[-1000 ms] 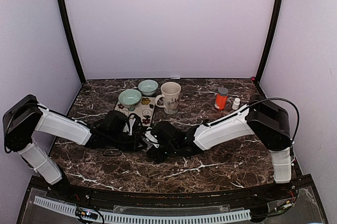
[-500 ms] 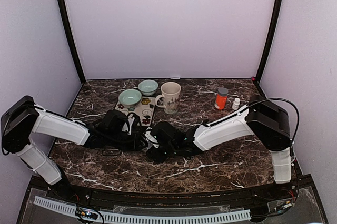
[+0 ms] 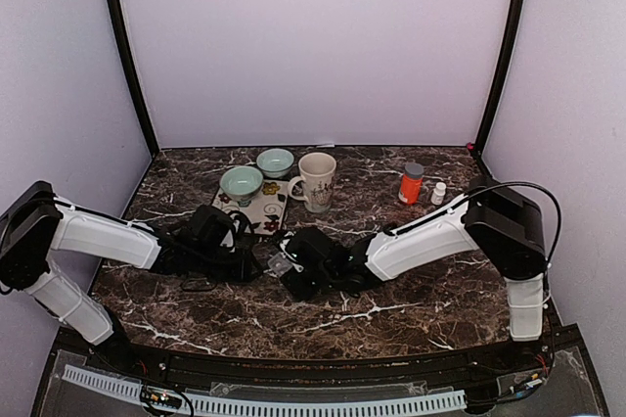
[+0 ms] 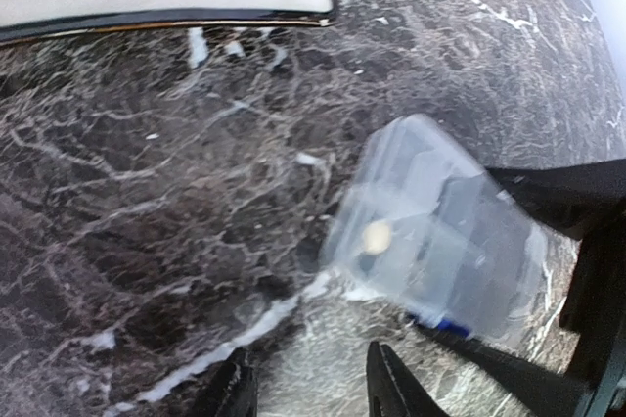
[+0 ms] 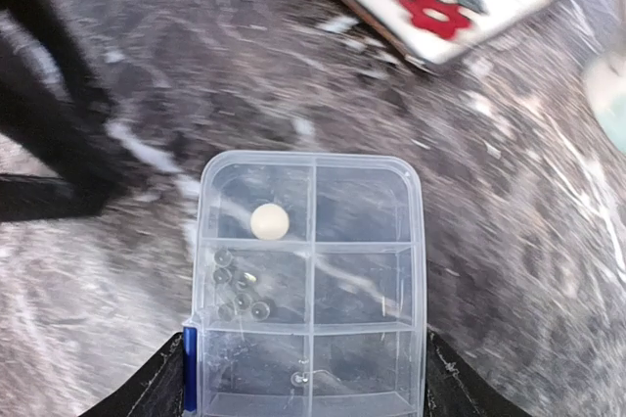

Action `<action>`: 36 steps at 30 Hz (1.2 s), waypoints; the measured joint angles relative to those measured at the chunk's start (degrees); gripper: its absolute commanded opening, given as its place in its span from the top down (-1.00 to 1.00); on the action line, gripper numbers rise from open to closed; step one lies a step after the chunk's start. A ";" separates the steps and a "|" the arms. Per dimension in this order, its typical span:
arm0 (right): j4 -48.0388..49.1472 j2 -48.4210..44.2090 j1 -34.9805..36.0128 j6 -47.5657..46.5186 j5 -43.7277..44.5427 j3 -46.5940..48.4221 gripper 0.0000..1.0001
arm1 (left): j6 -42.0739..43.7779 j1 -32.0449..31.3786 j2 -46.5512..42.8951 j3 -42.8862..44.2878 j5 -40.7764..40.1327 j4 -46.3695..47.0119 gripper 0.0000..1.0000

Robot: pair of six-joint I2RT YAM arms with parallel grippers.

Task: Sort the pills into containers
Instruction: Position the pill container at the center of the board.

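Clamping the clear pill organizer (image 5: 311, 280) by its sides, the right gripper (image 5: 303, 388) holds it; one cream pill (image 5: 270, 221) sits in a far corner compartment. Just beside, the left gripper (image 4: 308, 388) hangs part-open and empty. Beyond lies a floral tile (image 3: 256, 209), then a mug (image 3: 317, 180).

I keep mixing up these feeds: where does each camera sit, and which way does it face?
Top external: above and behind the robot, looking down across the marble table; both arms show.
Left wrist: faces down at the pill box; the open left hand shows at bottom.
Right wrist: looks down into the pill box gripped by the right hand.
Shared: both wrist views show the pill box's single cream pill.
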 measured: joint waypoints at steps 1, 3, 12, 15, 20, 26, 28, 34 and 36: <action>-0.17 -0.31 -0.22 0.44 0.46 -0.37 0.25 | -0.07 0.00 -0.07 0.00 -0.33 -0.52 0.16; -0.72 -1.09 -0.83 1.75 1.44 -1.31 0.32 | -0.20 0.00 -0.52 0.00 -1.14 -1.51 0.16; -5.07 -3.08 -4.04 7.39 6.12 -2.67 0.62 | -0.24 0.00 -4.76 0.00 -4.44 -2.58 0.16; -6.03 -3.17 -5.75 9.46 7.39 -2.62 0.63 | -0.24 0.00 -6.08 0.00 -5.51 -2.89 0.16; -8.76 -2.93 -9.33 11.72 8.81 -1.29 0.63 | -0.15 0.00 -8.02 0.00 -7.21 -3.89 0.16; -10.32 -0.50 -15.06 13.22 9.40 2.45 0.63 | 0.28 0.00 -11.19 0.00 -9.22 -5.03 0.17; -10.69 0.26 -16.70 13.38 9.44 3.67 0.63 | 0.31 0.00 -11.98 -0.02 -9.79 -5.31 0.17; -11.08 2.40 -20.11 14.53 9.73 6.64 0.62 | 0.33 0.00 -14.03 -0.07 -11.45 -5.88 0.17; -10.93 2.58 -20.79 15.19 9.73 6.75 0.62 | 0.33 0.00 -14.82 -0.07 -11.98 -6.16 0.18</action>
